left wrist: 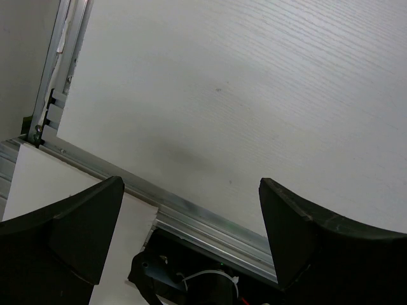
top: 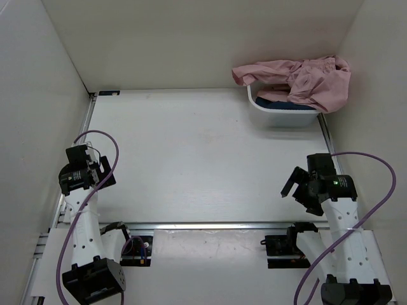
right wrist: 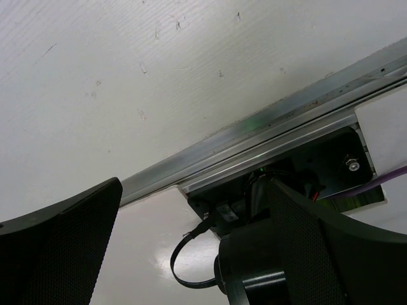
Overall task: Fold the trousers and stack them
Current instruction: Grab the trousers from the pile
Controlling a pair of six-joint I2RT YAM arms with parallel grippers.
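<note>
1. White walls close round a white table (top: 191, 152) on three sides, and an aluminium rail (top: 210, 224) runs along its near edge.
2. At the far right corner sits a white bin (top: 280, 119). The trousers (top: 305, 79) lie bunched and unfolded over its far rim and right side, with part spilling outside it.
3. Beneath them, inside the bin, a dark navy garment (top: 289, 105) shows.
4. My left gripper (top: 95, 170) hangs above the near left edge of the table, well apart from the trousers. In the left wrist view its fingers (left wrist: 76, 222) are spread wide, with only bare tabletop and rail between them.
5. My right gripper (top: 292, 184) hovers near the near right edge, on the bin's side of the table but not touching bin or cloth. Its fingers (right wrist: 63, 241) are also spread wide and hold nothing.
6. A purple cable (top: 102, 136) loops from each of my arms.
</note>
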